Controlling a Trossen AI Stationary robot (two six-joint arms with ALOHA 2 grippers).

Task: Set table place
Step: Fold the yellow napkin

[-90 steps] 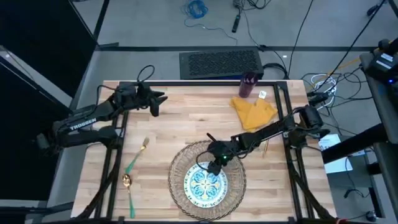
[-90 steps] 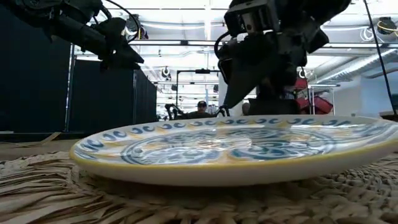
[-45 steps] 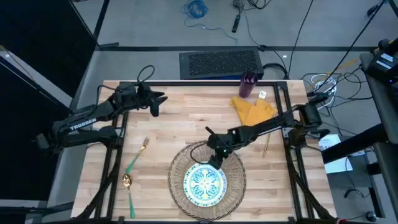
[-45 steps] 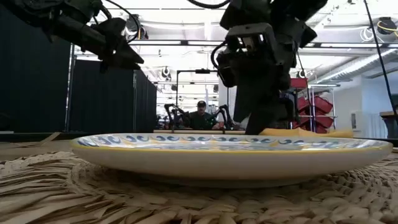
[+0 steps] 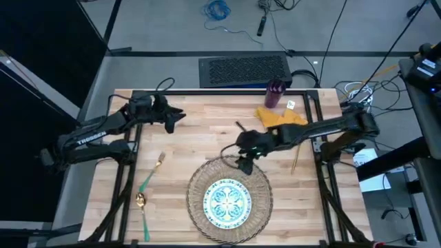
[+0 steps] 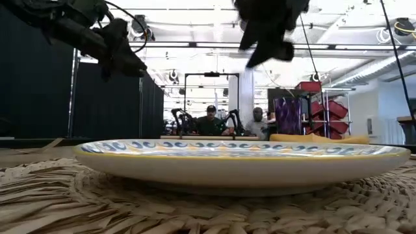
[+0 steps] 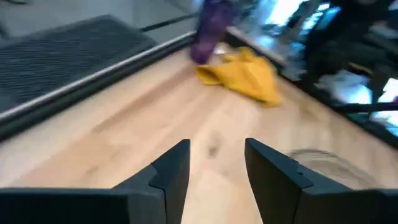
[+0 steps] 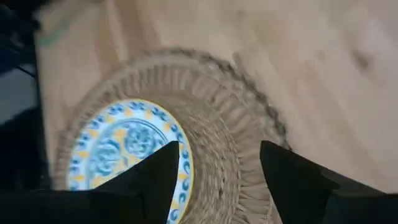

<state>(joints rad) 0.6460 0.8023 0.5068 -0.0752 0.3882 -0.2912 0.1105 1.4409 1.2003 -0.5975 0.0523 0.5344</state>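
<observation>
Status: plate (image 5: pixel 230 202) is sitting centred on wicker placemat (image 5: pixel 198 180), lower centre of high view, so that part of the place setting looks done. Remaining, by my read: napkin (image 5: pixel 281 119), purple cup (image 5: pixel 275 93), knife (image 5: pixel 295 161), fork (image 5: pixel 151 172), spoon (image 5: pixel 142 212) are all lying apart from the mat.

- Napkin + cup: upper centre-right of frame, cup just above the napkin at table edge.
- Knife: right of mat, centre-right of frame.
- Fork + spoon: lower left, well apart from mat.

Right gripper (image 5: pixel 245 153) is hovering just above the mat's upper rim, mid-frame; fingers apart, carrying nothing (wrist view shows mat + plate between them). Left gripper (image 5: pixel 173 117) is waiting upper left; fingers apart, nothing between them, per its wrist view.

Surface: table (image 5: pixel 200 131) is pale wood planks w/ black rails.

Room: low view is showing two people seated far behind the table, dark curtain at left, ceiling lights. High view: grey floor, cables, dark mat above the table.
</observation>
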